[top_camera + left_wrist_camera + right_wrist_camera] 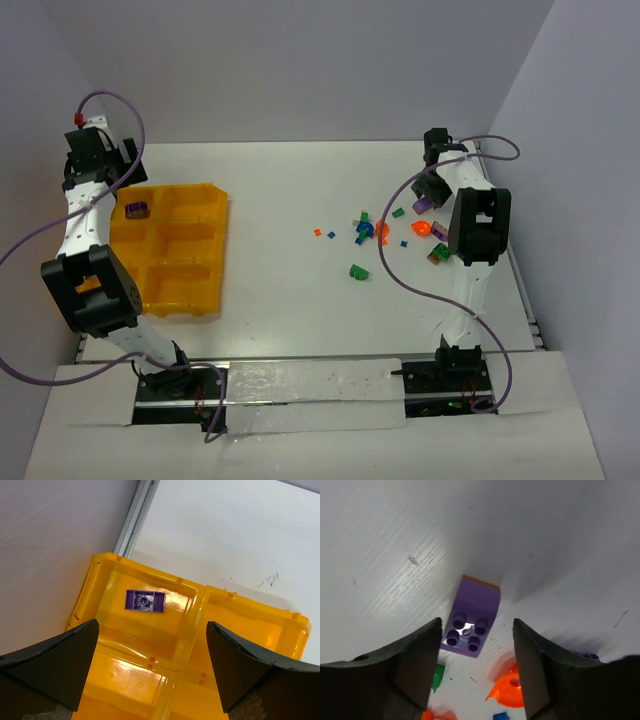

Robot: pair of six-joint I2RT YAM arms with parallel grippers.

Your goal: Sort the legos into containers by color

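Purple brick [475, 600]: on table [395, 530], between right gripper's [477, 621] spread fingers — ungripped.
Left gripper [152, 625]: released — above tray's [250, 617] far-left bin, purple plate [145, 600] inside.

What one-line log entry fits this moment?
left gripper: open, empty, above tray | tray: one purple brick in far-left bin | right gripper: open over loose purple brick on table | other legos: unsorted

One tray [190, 250]; one purple brick [136, 209] inside; loose legos [358, 270] roughly dozen.
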